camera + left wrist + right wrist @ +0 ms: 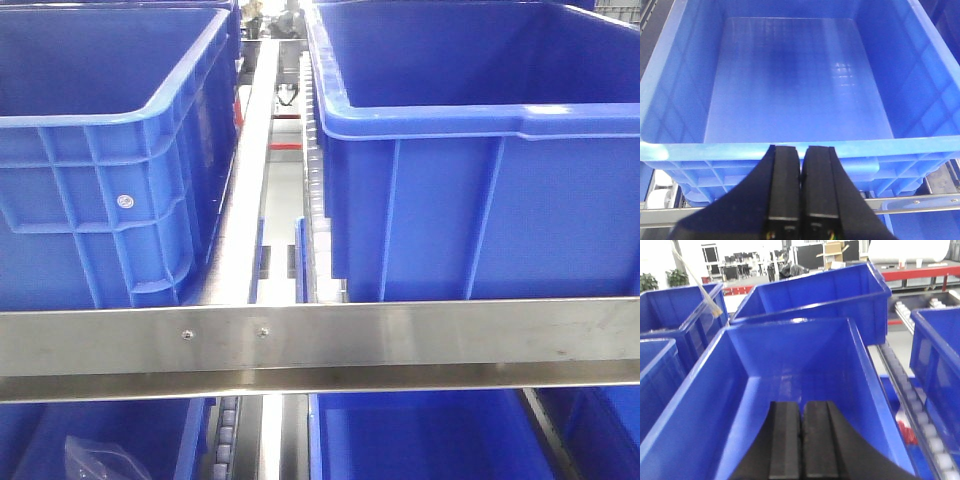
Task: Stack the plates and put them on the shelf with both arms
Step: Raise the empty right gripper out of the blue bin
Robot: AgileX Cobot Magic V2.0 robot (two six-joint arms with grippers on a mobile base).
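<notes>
The plates are out of view in every frame. My left gripper (801, 148) is shut with nothing between its black fingers, hovering just before the near rim of an empty blue bin (790, 145). My right gripper (801, 405) is also shut and empty, and it hangs over the inside of another empty blue bin (790, 360). The front view shows neither arm. It shows the shelf's steel front rail (320, 345) with two blue bins standing on the level behind it.
On the shelf stand a left blue bin (100, 200) and a right blue bin (470, 180), with a steel divider rail (245, 180) between them. More blue bins sit on the level below (420, 435). Roller tracks (912, 395) run beside the bins.
</notes>
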